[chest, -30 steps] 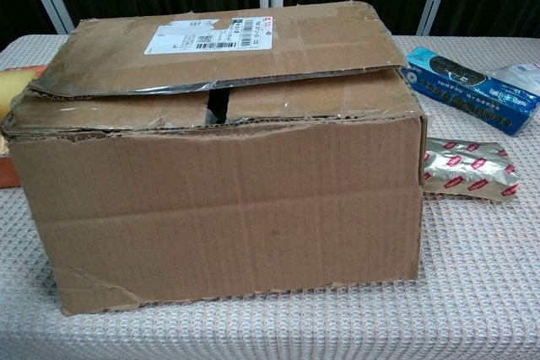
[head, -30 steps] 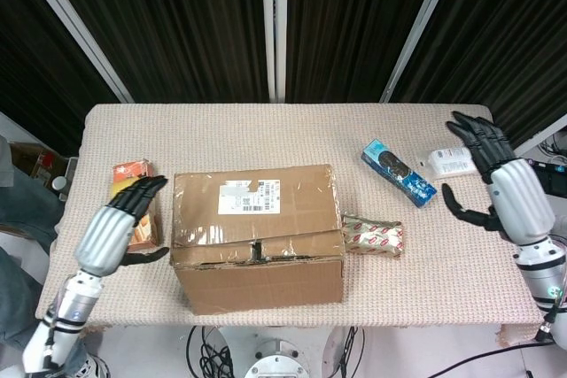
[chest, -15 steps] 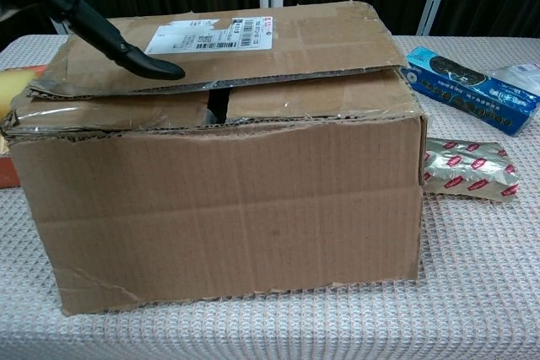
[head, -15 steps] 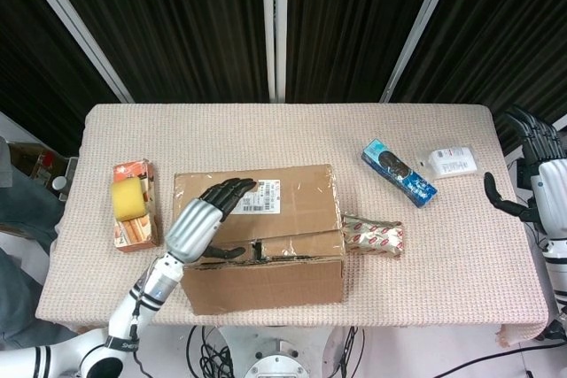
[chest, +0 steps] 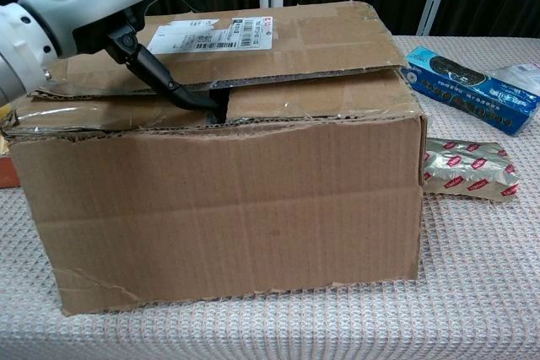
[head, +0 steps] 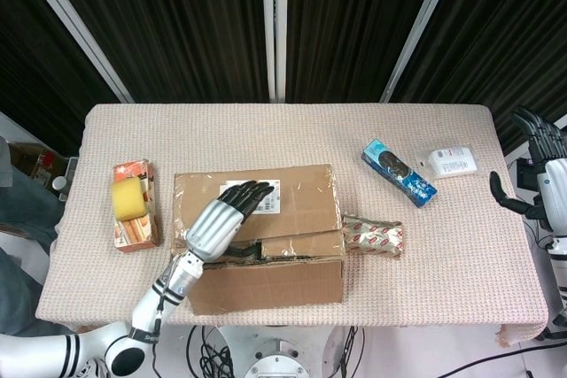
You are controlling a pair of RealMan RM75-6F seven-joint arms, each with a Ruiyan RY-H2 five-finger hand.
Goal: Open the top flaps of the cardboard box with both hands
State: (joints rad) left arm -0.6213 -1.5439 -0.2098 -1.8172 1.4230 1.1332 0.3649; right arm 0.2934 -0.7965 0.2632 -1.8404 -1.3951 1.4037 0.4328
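Barely begun: box (head: 257, 236) flaps closed.
Left hand (head: 221, 219) lies spread on the box top, thumb (chest: 181, 90) at the flap gap, gripping nothing; right hand (head: 542, 174) hangs open, empty, well right of the box.

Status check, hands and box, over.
Left hand open on the box, thumb at the flap gap. Right hand open, off at the table's right edge. Flaps not open. Nothing blocking.

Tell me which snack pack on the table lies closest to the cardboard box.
The silver foil pack with red labels, lying against the cardboard box's right side. The blue cookie pack lies farther right, apart from it.
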